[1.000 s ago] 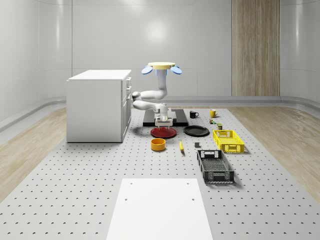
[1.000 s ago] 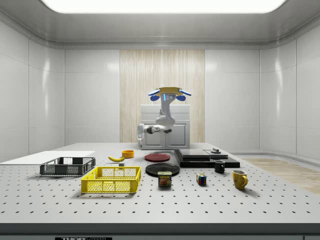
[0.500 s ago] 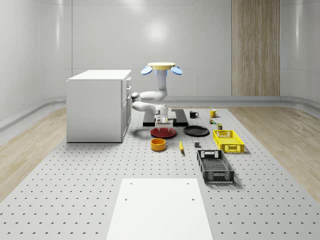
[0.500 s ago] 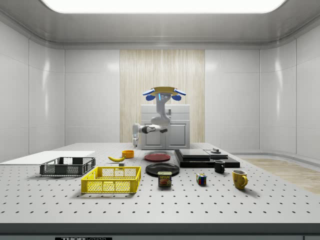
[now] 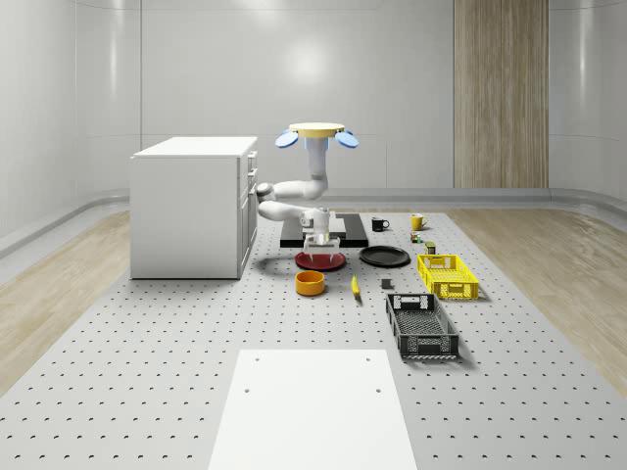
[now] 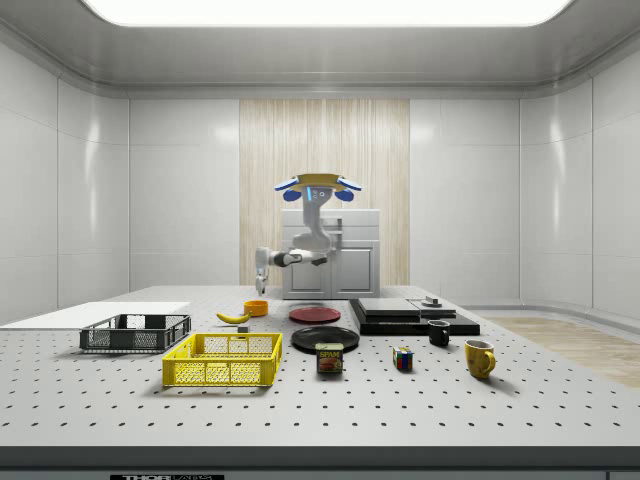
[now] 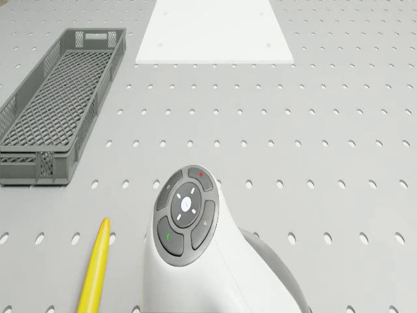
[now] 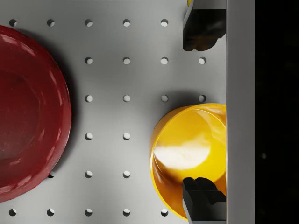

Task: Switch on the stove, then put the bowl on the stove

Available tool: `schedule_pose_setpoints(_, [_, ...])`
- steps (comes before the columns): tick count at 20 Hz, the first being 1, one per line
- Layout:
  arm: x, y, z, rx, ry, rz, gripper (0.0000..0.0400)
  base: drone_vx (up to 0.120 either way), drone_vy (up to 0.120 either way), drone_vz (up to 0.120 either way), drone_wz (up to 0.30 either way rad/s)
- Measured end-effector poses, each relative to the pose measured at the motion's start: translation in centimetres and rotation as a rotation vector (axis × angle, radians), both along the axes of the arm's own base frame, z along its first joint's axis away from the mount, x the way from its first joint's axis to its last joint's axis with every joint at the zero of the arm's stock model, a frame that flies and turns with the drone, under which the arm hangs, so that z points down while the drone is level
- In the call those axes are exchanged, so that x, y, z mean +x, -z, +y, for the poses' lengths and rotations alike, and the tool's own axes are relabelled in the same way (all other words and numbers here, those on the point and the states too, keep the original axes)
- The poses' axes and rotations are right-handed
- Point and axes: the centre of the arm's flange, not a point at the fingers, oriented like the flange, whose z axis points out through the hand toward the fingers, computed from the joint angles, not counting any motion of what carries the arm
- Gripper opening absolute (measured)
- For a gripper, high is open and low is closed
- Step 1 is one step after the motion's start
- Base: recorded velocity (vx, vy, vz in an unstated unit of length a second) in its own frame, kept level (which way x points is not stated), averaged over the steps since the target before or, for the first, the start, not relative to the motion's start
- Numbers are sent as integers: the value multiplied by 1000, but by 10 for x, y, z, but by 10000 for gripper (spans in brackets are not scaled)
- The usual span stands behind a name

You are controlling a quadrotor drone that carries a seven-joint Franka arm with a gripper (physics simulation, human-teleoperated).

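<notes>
The drone (image 5: 317,131) was seen hovering above the table near the stove (image 6: 405,314), with the arm bent down so that the gripper (image 5: 320,242) hung over the orange bowl (image 5: 311,282), a little off its centre. In the wrist view the fingers (image 8: 202,28) were shown spread apart, nothing held between them, with the bowl (image 8: 189,156) lying partly under one fingertip and the red plate (image 8: 28,112) off to the side. The bowl was still resting on the perforated table, well apart from the stove, so the step in hand was judged to be the approach for the grasp on the bowl; whether the stove had been switched on could not be told. The next move was judged to call for the open jaws to be centred over the bowl's rim and lowered before closing. The word SPAM was readable on the can (image 6: 329,357) in the side view; the buttons on the arm's wrist (image 7: 186,215) bore only symbols.
</notes>
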Motion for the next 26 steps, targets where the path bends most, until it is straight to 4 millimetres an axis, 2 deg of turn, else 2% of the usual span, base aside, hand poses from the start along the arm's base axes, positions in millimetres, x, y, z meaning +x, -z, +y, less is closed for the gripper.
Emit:
schedule_pose_setpoints(8, [0, 0, 0, 0, 0, 0, 400, 110, 0, 0, 0])
schedule_pose_setpoints(14, [0, 0, 0, 0, 0, 0, 400, 0, 0, -80, 0])
schedule_pose_setpoints(26, [0, -27, -3, 0, 0, 0, 400, 0, 0, 0, 0])
